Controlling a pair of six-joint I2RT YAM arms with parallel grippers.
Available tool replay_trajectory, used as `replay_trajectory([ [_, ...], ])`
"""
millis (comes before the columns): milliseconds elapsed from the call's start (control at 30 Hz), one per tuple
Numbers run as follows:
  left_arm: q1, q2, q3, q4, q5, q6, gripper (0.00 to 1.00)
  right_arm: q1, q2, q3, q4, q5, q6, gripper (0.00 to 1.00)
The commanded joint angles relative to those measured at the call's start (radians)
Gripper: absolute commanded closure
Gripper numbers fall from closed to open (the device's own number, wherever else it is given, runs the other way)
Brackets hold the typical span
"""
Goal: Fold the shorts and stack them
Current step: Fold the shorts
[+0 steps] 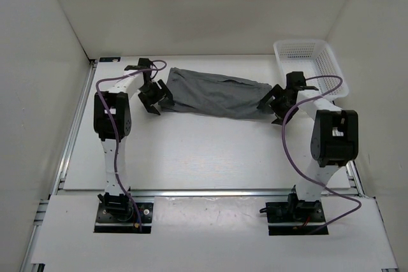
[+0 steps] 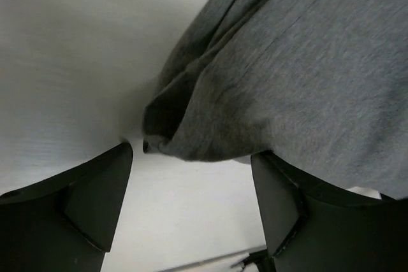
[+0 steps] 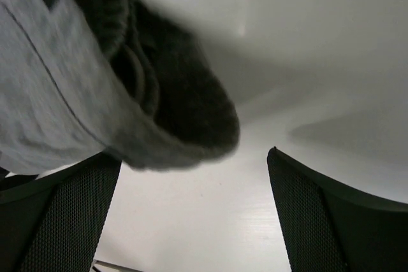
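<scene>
Left claw and right claw gape empty, flanking the shorts; uneven grabs could bunch the fold.

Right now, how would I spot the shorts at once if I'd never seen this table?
Look at the white table: across its far half, between the left gripper and the right gripper, a long bundle lies flat. That is the shorts, soft, creased and mid-grey, unlike the rigid white mesh basket in the far right corner.

Shorts: soft matt grey jersey cloth. Basket: white plastic mesh.
</scene>
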Motion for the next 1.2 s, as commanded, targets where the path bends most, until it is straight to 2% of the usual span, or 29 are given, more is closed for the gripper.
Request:
replay_trajectory([
  [0, -0.003, 0.0, 0.042, 0.039, -0.006, -0.029, 0.15, 0.0, 0.076, 0.073, 0.072, -0.026, 0.026, 0.01],
  [67, -0.003, 0.023, 0.061, 0.039, -0.018, -0.04, 0.32, 0.01, 0.135, 0.121, 0.083, -0.014, 0.026, 0.04],
  [133, -0.003, 0.038, 0.074, 0.039, -0.027, -0.04, 0.48, 0.019, 0.177, 0.158, 0.093, -0.014, 0.035, 0.12],
  [167, -0.003, 0.05, 0.083, 0.039, -0.027, -0.04, 0.68, 0.029, 0.209, 0.175, 0.093, 0.0, 0.035, 0.17],
  [233, -0.003, 0.06, 0.095, 0.039, -0.027, -0.051, 0.85, 0.04, 0.24, 0.236, 0.093, 0.035, 0.035, 0.36],
  [267, 0.006, 0.06, 0.109, 0.039, -0.027, -0.051, 0.9, 0.04, 0.264, 0.257, 0.084, 0.035, 0.035, 0.47],
  [300, 0.007, 0.069, 0.118, 0.039, -0.027, -0.051, 0.9, 0.049, 0.274, 0.297, 0.075, 0.051, 0.035, 0.66],
  [433, 0.007, 0.043, 0.153, 0.029, -0.047, -0.032, 0.9, 0.049, 0.263, 0.35, 0.041, 0.071, 0.026, 0.99],
  [567, 0.025, 0.014, 0.154, 0.02, -0.082, -0.003, 0.9, 0.06, 0.237, 0.374, 0.02, 0.071, 0.008, 1.0],
  [767, 0.043, -0.081, 0.056, 0.011, -0.093, 0.026, 0.9, 0.103, 0.151, 0.304, 0.001, 0.08, -0.001, 1.0],
  [1033, 0.054, -0.291, -0.229, 0.011, -0.135, 0.035, 0.9, 0.154, -0.051, 0.141, -0.072, 0.158, -0.02, 1.0],
  [1167, 0.054, -0.425, -0.409, 0.011, -0.156, 0.035, 0.9, 0.203, -0.192, -0.042, -0.103, 0.201, -0.02, 1.0],
])
